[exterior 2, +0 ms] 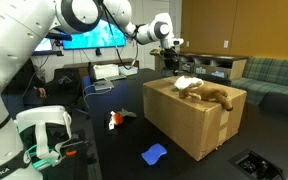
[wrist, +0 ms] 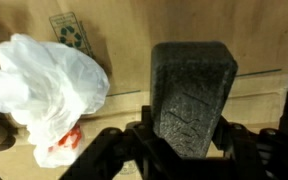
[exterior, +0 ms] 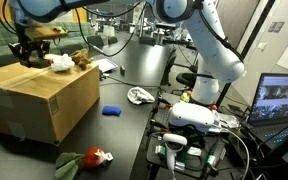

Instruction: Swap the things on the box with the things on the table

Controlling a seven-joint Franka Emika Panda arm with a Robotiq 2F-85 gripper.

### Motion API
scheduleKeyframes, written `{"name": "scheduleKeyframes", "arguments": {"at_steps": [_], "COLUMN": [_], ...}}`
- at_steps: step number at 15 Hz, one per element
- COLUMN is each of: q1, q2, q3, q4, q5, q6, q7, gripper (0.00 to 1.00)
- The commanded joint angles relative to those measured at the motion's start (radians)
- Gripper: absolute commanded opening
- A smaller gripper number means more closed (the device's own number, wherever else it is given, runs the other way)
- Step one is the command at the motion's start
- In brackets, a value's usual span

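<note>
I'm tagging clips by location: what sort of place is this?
Probably a lab or office: a lit monitor and an open laptop beside a black table, with a green sofa behind.

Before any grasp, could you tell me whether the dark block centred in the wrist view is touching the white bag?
Apart. The wrist view shows bare cardboard of the box between the white bag and the dark block.

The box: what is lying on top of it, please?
A crumpled white bag and a brown plush toy lie on the box. Whatever is under them, or inside, is covered.
</note>
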Motion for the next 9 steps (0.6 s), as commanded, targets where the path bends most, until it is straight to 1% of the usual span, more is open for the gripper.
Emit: {"name": "scheduleKeyframes", "arguments": {"at_steps": [1,4,5,9], "q1": [-0.013,-0.024,-0.019,-0.031], "q2": [-0.202,-0.315,-0.347,-0.467], "q3": [0.040,0.072,0.071,0.097], "q4": [-0.239,-0.385,-0.429,-0.640], "q5": [0.031,0.051,0.070,0.133], "q6": [-0.036,-0.054,-0.057,-0.036], "q7": [-0.030,-0.034,-0.035,-0.053], "gripper": [0.31,0.31,0.31,0.31]}}
